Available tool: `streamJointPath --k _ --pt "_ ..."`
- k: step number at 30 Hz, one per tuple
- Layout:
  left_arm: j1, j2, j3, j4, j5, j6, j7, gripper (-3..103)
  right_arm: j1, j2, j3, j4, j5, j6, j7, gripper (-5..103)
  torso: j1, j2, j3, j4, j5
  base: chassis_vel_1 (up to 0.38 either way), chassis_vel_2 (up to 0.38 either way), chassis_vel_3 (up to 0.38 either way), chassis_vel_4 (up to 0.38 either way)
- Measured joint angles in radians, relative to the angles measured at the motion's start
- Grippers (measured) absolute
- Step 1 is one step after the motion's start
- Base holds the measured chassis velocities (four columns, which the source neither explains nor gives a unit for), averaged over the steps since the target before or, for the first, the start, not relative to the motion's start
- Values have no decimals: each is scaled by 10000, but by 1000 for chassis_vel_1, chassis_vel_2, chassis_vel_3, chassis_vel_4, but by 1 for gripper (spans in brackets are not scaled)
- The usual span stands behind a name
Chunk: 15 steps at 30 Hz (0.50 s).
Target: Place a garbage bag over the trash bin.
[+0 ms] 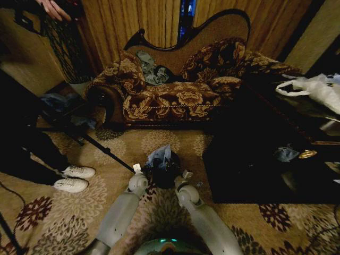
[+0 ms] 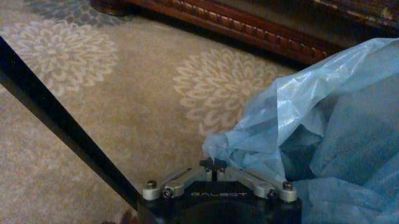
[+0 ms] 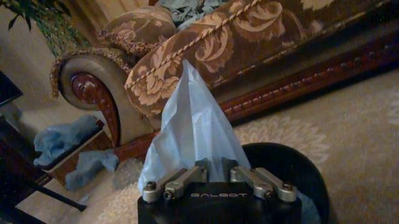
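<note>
Flanking the trash bin (image 1: 164, 175) on the floral carpet (image 1: 79, 207), the left arm holds and the right closes on film for spreading over the rim. Left gripper (image 2: 213, 164): fingers clenched on a crumpled edge of the garbage bag (image 2: 324, 121), thin, pale blue, wrinkly, semi-transparent. Centre: bin, small, black, round, bag bunched above its mouth. Right gripper (image 3: 215, 169): fingers closing on another portion, pulled up into a peak, probably to open it.
</note>
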Motion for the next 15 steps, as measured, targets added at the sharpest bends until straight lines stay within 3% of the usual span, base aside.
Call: streamJointPath --k 2,5,15 --pt "-1 -6 2 -6 -8 -19 6 0 25 -91 -2 -77 -162 82 -83 5 0 0 0 0 0 0 0 0 0" --pt "-9 -23 5 -6 -10 -57 20 0 26 -238 28 -96 -292 147 -178 1 0 0 0 0 1 0 0 0 0" --pt "-47 42 -126 -100 -10 -153 34 0 -142 -1085 264 141 -917 417 -388 0 0 0 0 0 2 0 0 0 0"
